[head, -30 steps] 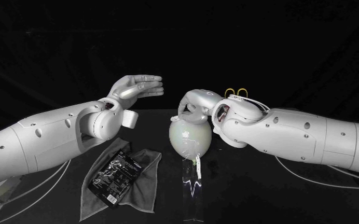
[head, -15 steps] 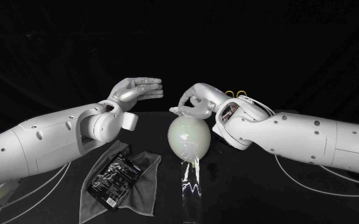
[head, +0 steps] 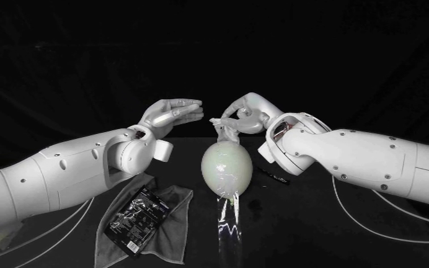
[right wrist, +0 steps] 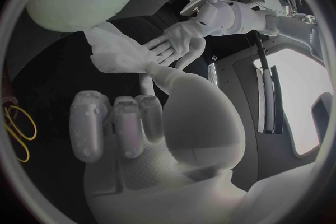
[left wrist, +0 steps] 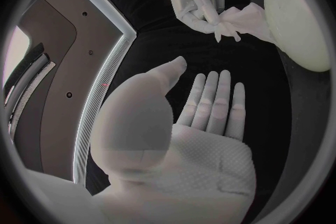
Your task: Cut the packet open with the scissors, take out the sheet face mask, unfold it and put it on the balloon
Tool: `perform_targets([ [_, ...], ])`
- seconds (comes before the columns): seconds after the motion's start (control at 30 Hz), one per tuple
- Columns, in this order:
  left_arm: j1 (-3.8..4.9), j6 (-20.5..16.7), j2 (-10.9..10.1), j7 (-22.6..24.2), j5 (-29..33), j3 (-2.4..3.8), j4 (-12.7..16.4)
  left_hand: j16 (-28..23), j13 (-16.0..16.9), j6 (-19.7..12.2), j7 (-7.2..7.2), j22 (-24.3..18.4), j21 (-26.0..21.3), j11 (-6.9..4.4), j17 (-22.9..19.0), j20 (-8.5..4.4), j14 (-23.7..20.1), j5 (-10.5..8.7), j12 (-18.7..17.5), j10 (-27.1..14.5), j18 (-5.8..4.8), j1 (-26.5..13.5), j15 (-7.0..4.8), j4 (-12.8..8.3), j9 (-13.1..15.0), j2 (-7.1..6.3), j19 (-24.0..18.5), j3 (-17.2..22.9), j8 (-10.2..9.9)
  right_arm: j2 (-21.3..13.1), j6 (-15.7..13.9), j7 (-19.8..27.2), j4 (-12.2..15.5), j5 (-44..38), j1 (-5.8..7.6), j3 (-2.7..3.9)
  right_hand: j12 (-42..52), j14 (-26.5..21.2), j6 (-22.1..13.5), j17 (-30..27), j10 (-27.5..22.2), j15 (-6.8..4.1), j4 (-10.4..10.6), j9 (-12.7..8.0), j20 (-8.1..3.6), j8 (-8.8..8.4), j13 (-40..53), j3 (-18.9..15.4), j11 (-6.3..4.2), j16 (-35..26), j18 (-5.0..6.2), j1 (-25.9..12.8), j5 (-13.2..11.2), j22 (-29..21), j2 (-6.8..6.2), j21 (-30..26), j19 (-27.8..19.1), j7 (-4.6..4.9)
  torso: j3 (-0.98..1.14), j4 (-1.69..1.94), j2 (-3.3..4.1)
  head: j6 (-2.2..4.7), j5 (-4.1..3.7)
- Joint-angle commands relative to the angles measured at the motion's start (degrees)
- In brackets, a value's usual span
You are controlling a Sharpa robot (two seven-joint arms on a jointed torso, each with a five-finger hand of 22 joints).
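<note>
Right hand (head: pixel 243 111) pinching crumpled white sheet mask (head: pixel 224 130) at top of pale green balloon (head: pixel 225 165), left hand (head: pixel 170 113) empty, fingers apart, nearby; unfolding step, next likely needing both hands spreading it.

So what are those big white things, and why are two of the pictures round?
Those are a robot's two arms, and each one ends in a silver hand. The square picture comes from a camera on the robot's head, looking down at a black table. The round pictures come from cameras at its wrists, so each hand looks huge. A pale balloon stands in the middle. The right hand pinches a white sheet face mask beside the balloon's top. The left hand is open and holds nothing. Closer to the robot, a black packet lies on a grey cloth.
</note>
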Motion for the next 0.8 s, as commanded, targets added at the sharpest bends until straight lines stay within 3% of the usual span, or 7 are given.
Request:
perform_targets([
  [0.03, -0.36, 4.4, 1.3, 1.2, 0.8, 0.05, -1.2, 0.1, 0.0, -0.9, 1.76, 0.0, -1.0, 0.16, -0.7, -0.08, -3.0, 0.13, -0.1, -1.5, -1.55, -0.4, 0.68, 1.7, -0.2, 0.32, -2.7, -3.9, -0.4, -0.2, -0.8, 3.2, -0.2, 6.2, 0.45, 0.22, 0.0, 5.9, 0.0, 15.1, 4.7, -0.47, -2.0, 2.1, -0.35, 0.7, 13.0, 1.8, -0.34, 0.2, -0.56, 0.1, 0.3, 12.7, 0.03, -0.3, 2.1, -0.19, -0.01, 0.0, 0.03, 0.34, -0.02],
  [0.3, -1.15, 7.3, 5.3, 2.2, 1.0, 0.27, -5.1, 0.1, -0.1, -2.1, 1.35, -0.1, -1.5, 0.2, -0.9, -0.1, -4.4, 0.08, -0.2, -3.3, -1.99, 1.9, 0.85, 2.8, -0.4, 0.91, -4.0, -8.4, -0.7, -1.0, -1.3, 5.0, -0.1, 8.5, 1.51, 0.64, -0.1, 5.9, -0.1, 15.1, 4.6, -0.48, -2.0, 2.2, -0.37, 0.8, 12.9, 1.8, -0.33, 0.2, -0.57, -0.1, 0.3, 12.7, -0.04, -0.2, 2.1, -0.19, 0.01, -0.03, 0.09, 1.09, 0.01],
  [0.4, -1.25, 7.9, 6.4, 2.3, 0.0, 0.33, -6.1, 0.0, -0.1, -2.6, 1.39, -0.1, -1.7, 0.22, -1.1, -0.18, -5.3, 0.11, -0.2, -4.2, -1.74, 3.1, 0.99, 2.7, -0.5, 1.04, -4.4, -9.6, -1.0, -1.0, -1.6, 5.6, -0.2, 9.0, 1.78, 0.79, -0.1, 5.9, -0.1, 15.1, 4.6, -0.48, -2.0, 2.2, -0.37, 0.81, 13.0, 1.8, -0.33, 0.2, -0.59, -0.1, 0.3, 12.8, -0.05, -0.1, 2.1, -0.19, 0.03, -0.04, 0.06, 1.39, 0.05],
  [0.47, -1.3, 8.2, 7.3, 2.3, -1.7, 0.37, -6.9, -0.2, 0.0, -3.5, 1.4, -0.3, -2.1, 0.24, -1.7, -0.21, -8.9, 0.11, -0.1, -5.7, -0.74, 5.5, 1.31, 2.3, -0.6, 1.64, -6.2, -11.8, -1.2, -0.9, -1.8, 6.0, -0.5, 9.2, 2.07, 0.91, -0.2, 5.9, -0.1, 15.1, 4.6, -0.48, -2.0, 2.2, -0.37, 0.82, 12.9, 1.8, -0.33, 0.2, -0.59, -0.1, 0.3, 12.8, -0.05, -0.1, 2.1, -0.19, 0.04, -0.07, 0.05, 1.62, 0.04],
  [0.53, -1.32, 8.4, 8.0, 2.2, -3.2, 0.4, -7.4, -0.3, 0.0, -4.1, 1.3, -0.3, -2.1, 0.2, -1.9, -0.09, -10.4, 0.09, -0.2, -6.2, -0.52, 6.6, 1.33, 2.2, -0.8, 2.1, -6.9, -13.0, -1.3, -0.7, -1.9, 6.3, -0.7, 9.4, 2.36, 0.99, -0.2, 5.9, -0.1, 15.1, 4.6, -0.48, -2.0, 2.2, -0.37, 0.82, 12.9, 1.8, -0.33, 0.2, -0.59, -0.1, 0.3, 12.8, -0.05, -0.1, 2.1, -0.19, 0.03, -0.08, 0.05, 1.85, -0.05],
  [0.67, -1.35, 8.0, 9.2, 1.8, -6.9, 0.47, -8.1, -0.4, 0.0, -4.6, 1.61, -0.3, -2.1, 0.8, -2.4, -0.03, -13.1, 0.09, -0.2, -6.9, -0.65, 8.2, 1.83, 2.0, -0.8, 2.85, -7.6, -14.8, -1.4, -0.5, -2.0, 6.6, -1.3, 9.6, 2.94, 1.09, -0.2, 5.9, -0.1, 15.1, 4.6, -0.48, -2.0, 2.2, -0.37, 0.83, 12.9, 1.8, -0.33, 0.2, -0.6, -0.1, 0.3, 12.8, -0.05, -0.1, 2.2, -0.19, 0.0, -0.07, 0.07, 2.25, -0.24],
  [0.8, -1.36, 7.1, 10.2, 1.2, -9.4, 0.51, -8.8, -0.2, 0.0, -4.3, 1.85, -0.2, -2.0, 1.27, -2.3, -0.02, -12.4, 0.09, 0.0, -6.7, -0.77, 9.1, 1.95, 1.9, -0.8, 3.52, -7.2, -15.1, -1.2, -0.3, -1.9, 6.8, -1.6, 9.6, 3.27, 1.14, -0.2, 5.9, -0.2, 15.1, 4.6, -0.49, -2.0, 2.2, -0.37, 0.84, 12.9, 1.8, -0.33, 0.2, -0.6, -0.1, 0.3, 12.8, -0.05, -0.1, 2.2, -0.19, 0.01, 0.01, 0.06, 2.52, -0.41],
])
